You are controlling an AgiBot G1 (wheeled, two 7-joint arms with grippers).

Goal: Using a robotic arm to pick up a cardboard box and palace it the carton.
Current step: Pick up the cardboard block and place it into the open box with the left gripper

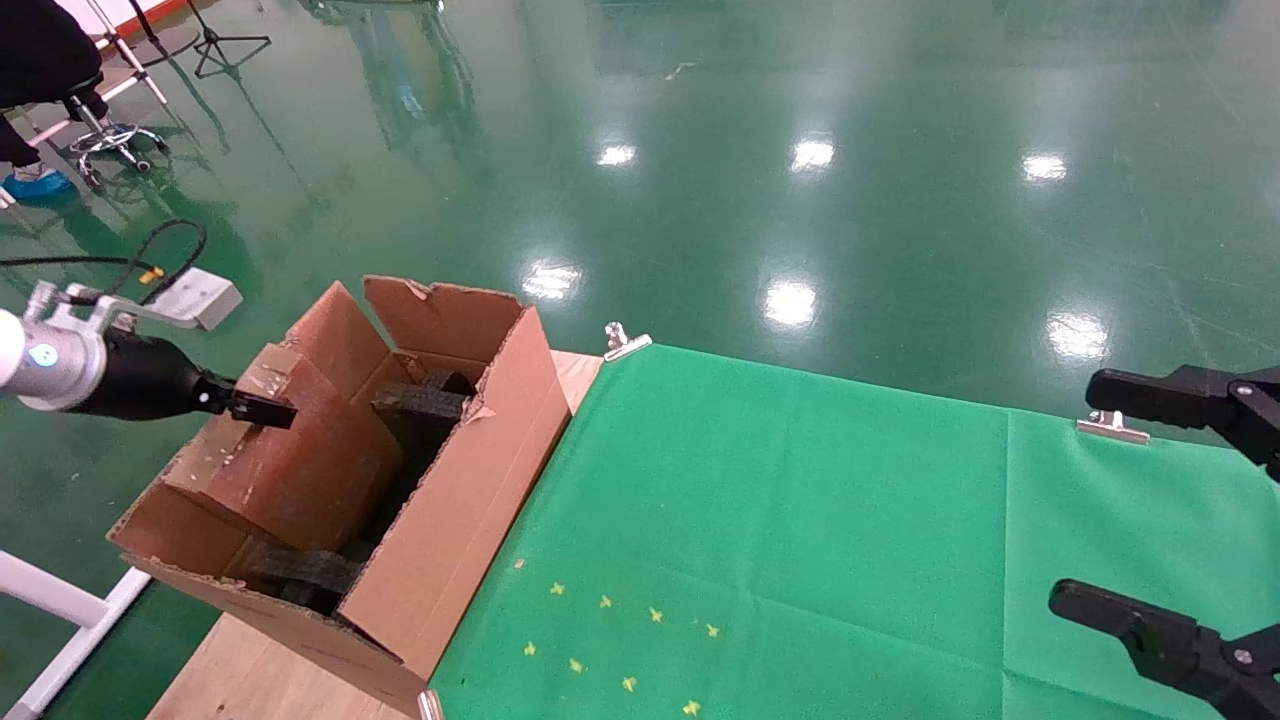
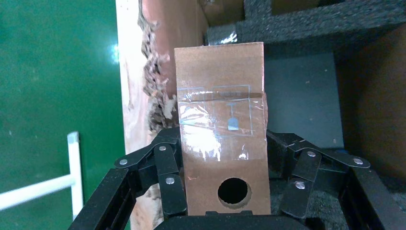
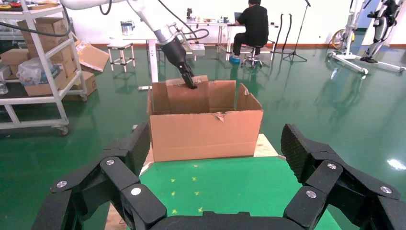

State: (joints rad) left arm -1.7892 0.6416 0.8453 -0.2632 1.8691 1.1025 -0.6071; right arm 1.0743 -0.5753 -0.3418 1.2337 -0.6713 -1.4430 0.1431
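Item one: my left gripper (image 1: pixel 262 408), on the robotic arm (image 1: pixel 60 362), sits over the carton's left side, jaws clamped on the cardboard box (image 1: pixel 290 455). I see the box's round hole between the fingers (image 2: pixel 167 177) in the left wrist view. The box is partly down inside the carton (image 1: pixel 450 520), above black foam blocks (image 1: pixel 425 400).

Item two: my right gripper (image 3: pixel 215 158) hangs at the far right over the green cloth (image 1: pixel 800 530), jaws spread wide, holding nothing.

Cardboard box (image 2: pixel 221 143) between left claw (image 2: pixel 230 184) fingers, above carton (image 2: pixel 184 28) foam.
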